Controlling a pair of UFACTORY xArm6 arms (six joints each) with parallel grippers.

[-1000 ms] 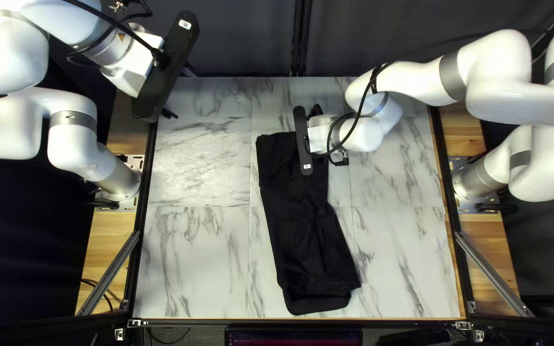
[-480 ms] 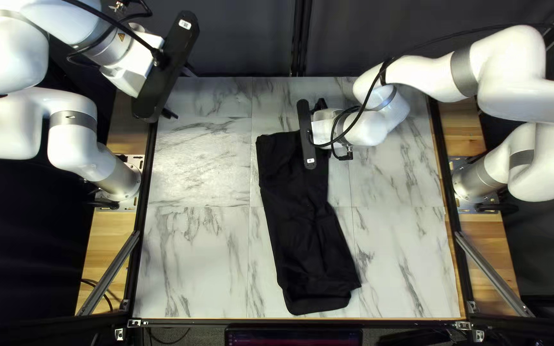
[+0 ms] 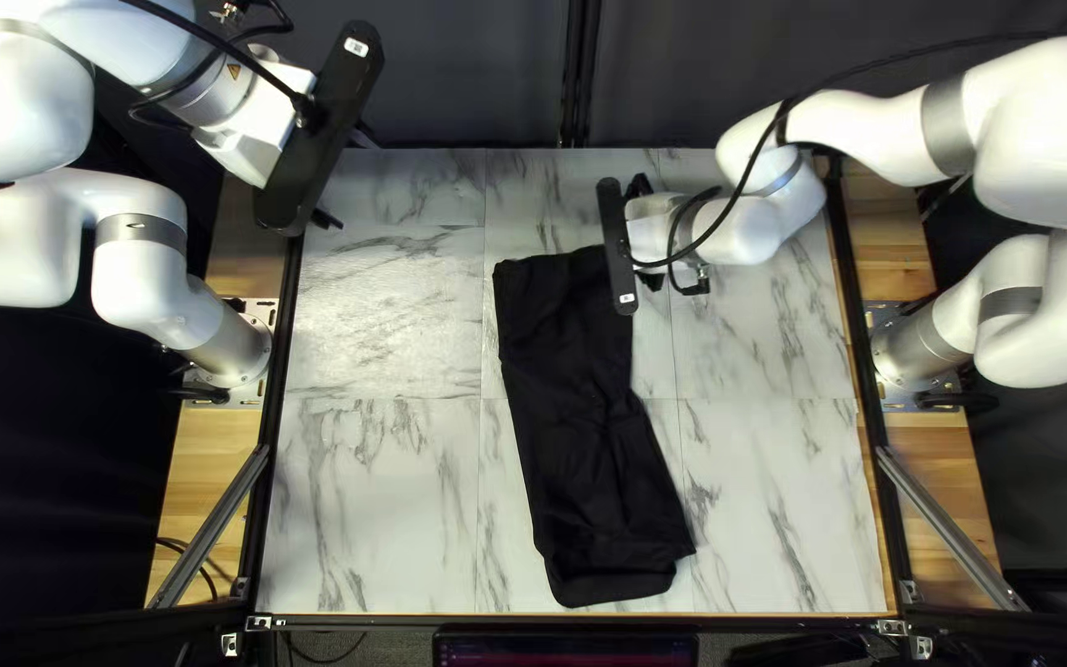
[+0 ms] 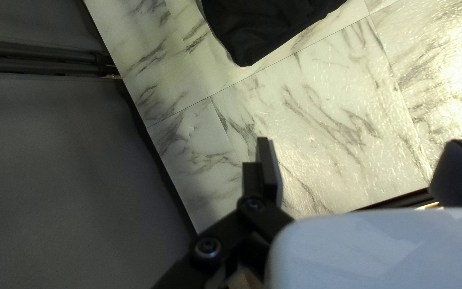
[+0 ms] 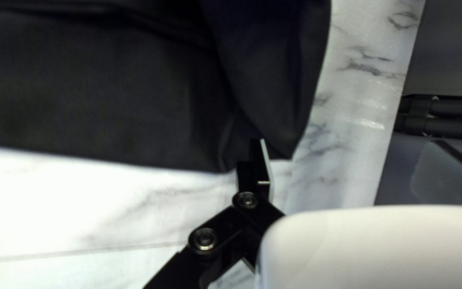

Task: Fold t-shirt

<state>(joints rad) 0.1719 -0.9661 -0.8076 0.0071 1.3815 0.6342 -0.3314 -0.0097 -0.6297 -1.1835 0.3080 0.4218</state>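
The black t-shirt (image 3: 583, 420) lies as a long narrow strip from the table's far part almost to its near edge, with its near end slanting right. Over at the table's far left corner, my left gripper (image 3: 350, 179) is raised, clear of the cloth. In the left wrist view the left gripper (image 4: 362, 160) is open above bare marble, the shirt (image 4: 268, 27) some way ahead. My right gripper (image 3: 616, 247) hangs at the shirt's far right corner, its fingertips hidden there. In the right wrist view the right gripper (image 5: 351, 155) is open, one finger overlapping the shirt's (image 5: 135, 91) corner.
The marble table (image 3: 373, 494) shows bare surface on both sides of the shirt. A dark frame rail (image 3: 277, 395) runs along the left edge, another along the right. Dark curtain (image 3: 472, 74) hangs behind the far edge. A cable (image 3: 892, 58) loops along my right arm.
My right gripper has moved right and slightly toward the far edge, uncovering more of the shirt's far right corner. The left arm and the shirt look unmoved.
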